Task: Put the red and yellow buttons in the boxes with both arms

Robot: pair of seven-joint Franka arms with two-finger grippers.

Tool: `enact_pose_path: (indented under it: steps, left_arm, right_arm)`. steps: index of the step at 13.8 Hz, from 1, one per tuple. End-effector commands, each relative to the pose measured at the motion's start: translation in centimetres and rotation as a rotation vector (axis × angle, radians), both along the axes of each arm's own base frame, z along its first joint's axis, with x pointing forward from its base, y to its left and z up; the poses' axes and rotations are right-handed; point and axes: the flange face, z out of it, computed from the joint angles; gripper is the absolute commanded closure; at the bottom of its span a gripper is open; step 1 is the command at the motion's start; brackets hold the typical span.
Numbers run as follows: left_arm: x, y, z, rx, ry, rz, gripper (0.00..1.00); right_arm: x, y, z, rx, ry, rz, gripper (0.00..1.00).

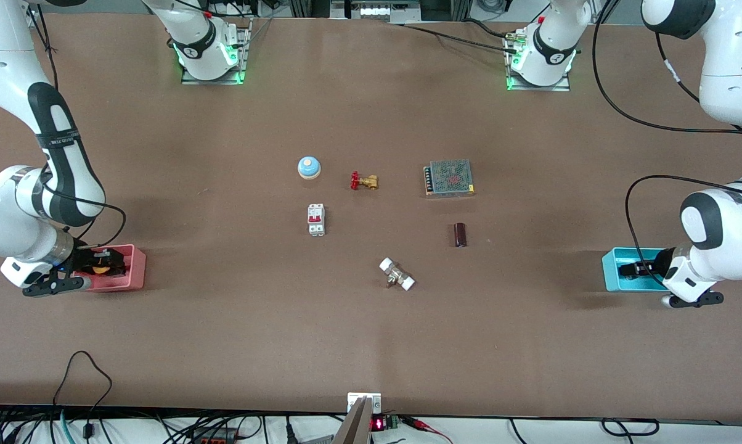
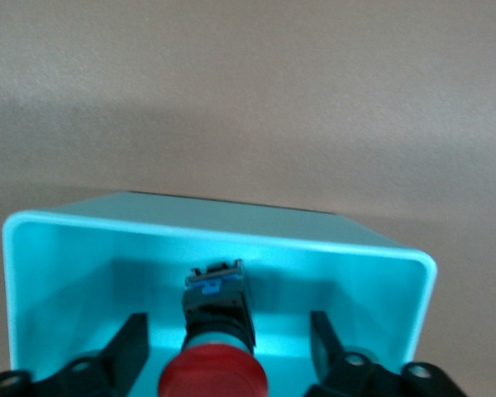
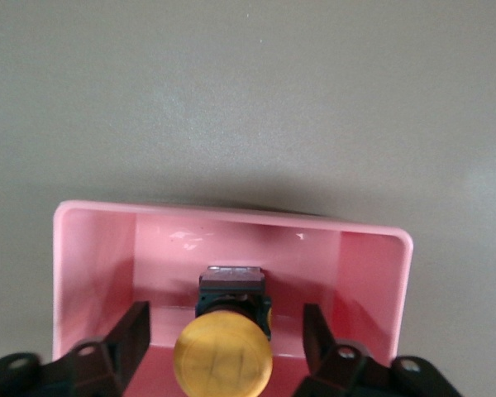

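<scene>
A brown bench [image 1: 223, 345] carries two trays at its ends and loose hardware in the middle. At the right arm's end, the right gripper [image 3: 223, 347] hangs over the pink tray [image 1: 134, 271], its fingers [image 3: 132, 339] spread wide and clear of the yellow button [image 3: 223, 357], which lies inside the tray. At the left arm's end, the left gripper [image 2: 227, 347] hangs over the blue tray [image 1: 611, 268], likewise spread wide, with the red button [image 2: 213, 376] lying in that tray between the fingers but apart from them. By the look of it both buttons are delivered and only the retreat remains.

The risk now is a snag: each gripper is still close to its tray's rim, so a sideways pull-out could catch a rim and drag or tip the light tray, spilling its button. A finger brushing a cap on the way up could also roll the button.

Mid-bench, well apart from both trays, lie a blue bell [image 1: 309, 167], a brass valve [image 1: 364, 181] and a white breaker [image 1: 316, 219].
</scene>
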Motion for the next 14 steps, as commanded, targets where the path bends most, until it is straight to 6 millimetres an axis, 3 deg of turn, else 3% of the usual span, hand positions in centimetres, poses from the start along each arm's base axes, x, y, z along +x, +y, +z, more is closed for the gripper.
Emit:
enact_pose_path:
  steps: [1,5,7,9,12,14]
  left_arm:
    - [0.0,-0.6,4.7,0.002,0.024,-0.021,0.0]
    - [-0.5,-2.5,11.5,0.004,0.037,-0.044,0.0]
    - [-1.0,-5.3,16.8,0.061,0.038,-0.112,0.0]
    - [-2.0,-9.3,21.5,0.097,0.053,-0.159,0.0]
    - [-4.8,-15.0,28.4,0.115,0.072,-0.162,0.0]
    - [-6.1,-17.4,31.3,0.116,0.054,-0.21,0.0]
  right_arm:
    - [-0.5,0.4,4.0,0.004,0.033,0.006,0.08]
    - [-1.6,2.3,10.5,0.008,0.08,0.018,0.0]
    - [-2.3,4.5,14.9,0.003,0.09,0.041,0.0]
    - [-3.5,6.9,19.7,-0.006,0.09,-0.017,0.0]
    - [-5.3,12.2,27.4,-0.024,0.017,-0.06,0.0]
    - [-7.2,12.8,31.4,-0.029,0.006,-0.096,0.0]
